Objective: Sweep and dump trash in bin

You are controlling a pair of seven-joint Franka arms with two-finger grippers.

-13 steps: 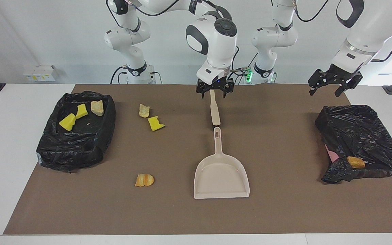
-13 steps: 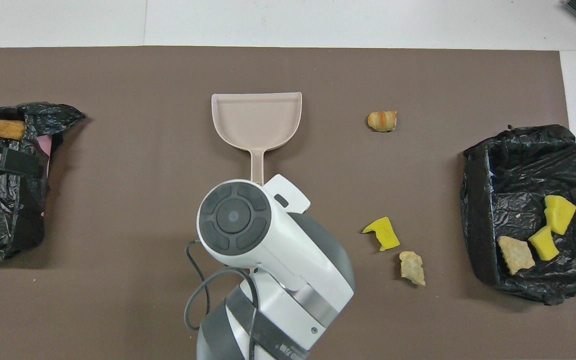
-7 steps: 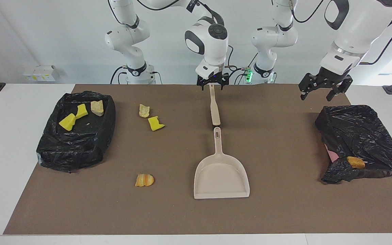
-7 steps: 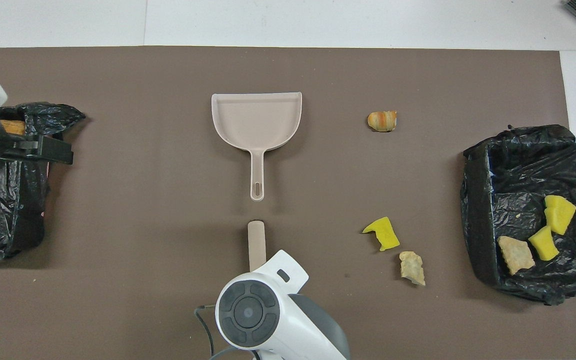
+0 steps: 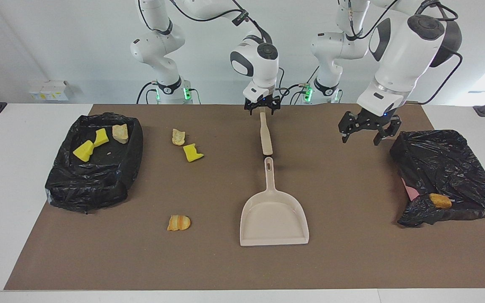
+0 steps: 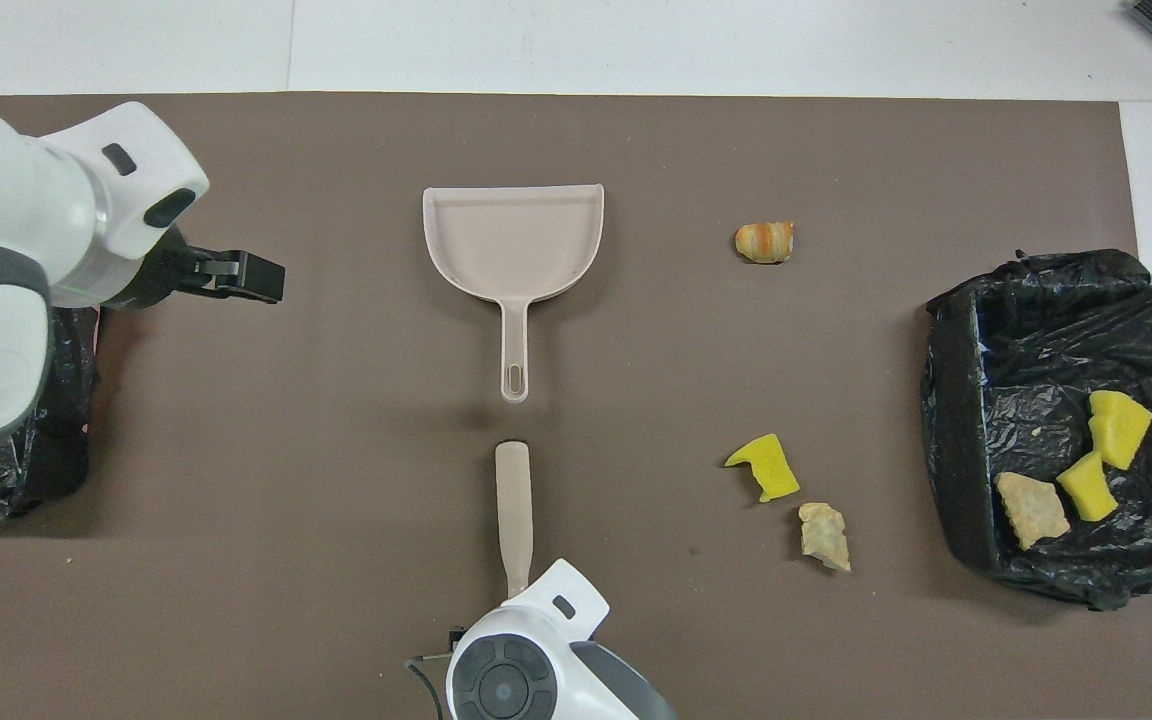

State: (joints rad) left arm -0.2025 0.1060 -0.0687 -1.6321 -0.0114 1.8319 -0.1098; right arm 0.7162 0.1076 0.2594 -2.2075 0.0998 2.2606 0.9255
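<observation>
over the last second the right gripper (image 5: pixel 261 107) has pulled back toward the robots' edge of the worktop (image 5: pixel 352 252) and now hangs over the near end of the beige brush (image 5: pixel 265 134), its fingers spread on either side of the handle tip; whether they touch it cannot be told. the brush itself has not moved and lies flat, in line with the dustpan (image 5: pixel 274 214) and just short of its handle.

in the same second the left gripper (image 5: pixel 369 128), fingers apart and empty, has swung in from above the black bag (image 5: pixel 444 176) at its own end of the worktop and now hovers beside that bag, over bare mat.

the trash has stayed put. 3 loose scraps lie on the mat toward the right arm's end: a yellow chunk (image 5: pixel 192 152) beside a pale bread piece (image 5: pixel 178 136), and a striped orange piece (image 5: pixel 178 222) farther from the robots. the black-lined bin (image 5: pixel 95 168) holds 3 more scraps, and 1 orange piece (image 5: pixel 440 200) sits on the bag.

judging by this, the right arm is lined up to grasp the brush and the left is heading for the dustpan; sweeping has not begun.
</observation>
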